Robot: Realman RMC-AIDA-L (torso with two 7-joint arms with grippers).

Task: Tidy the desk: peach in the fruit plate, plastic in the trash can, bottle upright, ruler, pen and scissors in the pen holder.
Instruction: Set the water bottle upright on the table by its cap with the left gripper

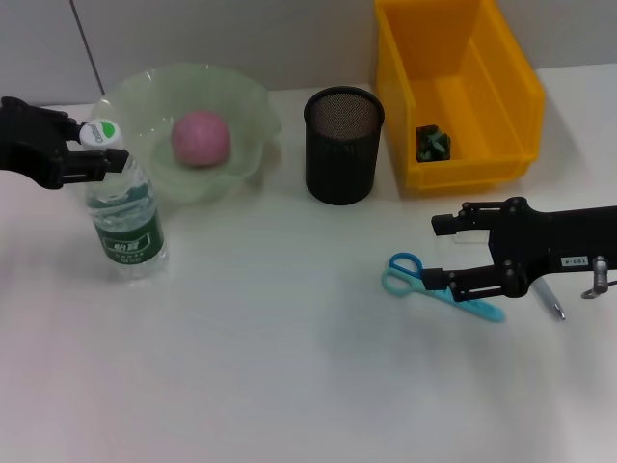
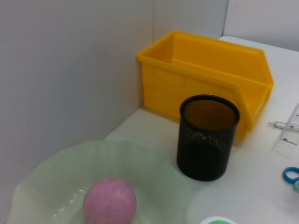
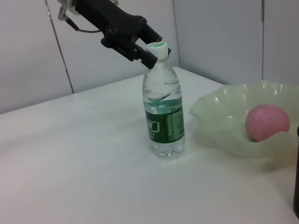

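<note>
Nearest on the white bench (image 1: 289,386), the right gripper (image 1: 436,253) has its jaws spread wide, one finger hovering over the blades of the scissors (image 1: 434,285), nothing held yet. The scissors lie flat, handle loops pointing toward the pen holder; they are light, stiff and thin, so they look easiest to pinch across the blades just beyond the loops, though plastic flat on a smooth top may skid. The pen (image 1: 549,299) lies just beside them, partly under the arm.

Further back, the bottle (image 1: 123,217) stands upright, partly full, so bottom-heavy but slippery. The left gripper (image 1: 114,159) sits at its cap; I cannot tell whether it grips.

Beyond are the peach (image 1: 201,137) in the fruit plate (image 1: 246,106), the empty mesh pen holder (image 1: 343,145), and a yellow bin (image 1: 453,87) holding a dark crumpled scrap (image 1: 433,143).
</note>
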